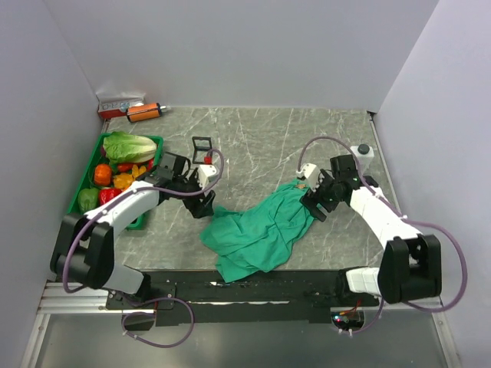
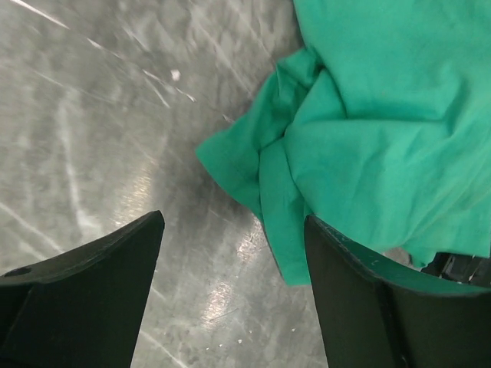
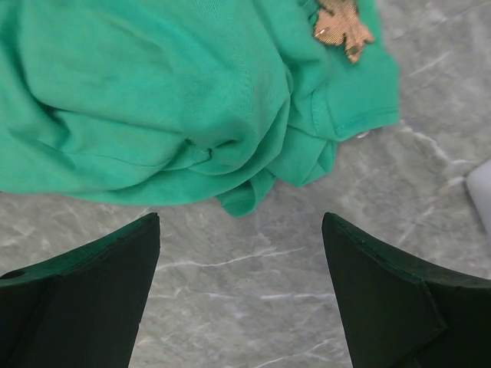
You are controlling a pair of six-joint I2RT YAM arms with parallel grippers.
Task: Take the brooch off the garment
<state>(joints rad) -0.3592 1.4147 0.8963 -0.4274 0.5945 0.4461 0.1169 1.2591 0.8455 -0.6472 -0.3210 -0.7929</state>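
Observation:
The teal-green garment (image 1: 265, 230) lies crumpled on the grey marble table, near the front middle. It also shows in the left wrist view (image 2: 383, 115) and the right wrist view (image 3: 153, 100). The small orange-gold brooch (image 1: 299, 185) sits on its far right corner and shows at the top of the right wrist view (image 3: 341, 27). My left gripper (image 1: 201, 205) is open and empty over bare table at the garment's left edge (image 2: 234, 222). My right gripper (image 1: 313, 205) is open and empty (image 3: 239, 218), just off the garment's right edge and short of the brooch.
A green tray (image 1: 84, 180) of vegetables with a lettuce (image 1: 129, 146) stands at the left. An orange canister (image 1: 144, 112) and a red-white box (image 1: 119, 103) lie at the back left. A small black frame (image 1: 201, 146) and a white container (image 1: 363, 153) stand nearby.

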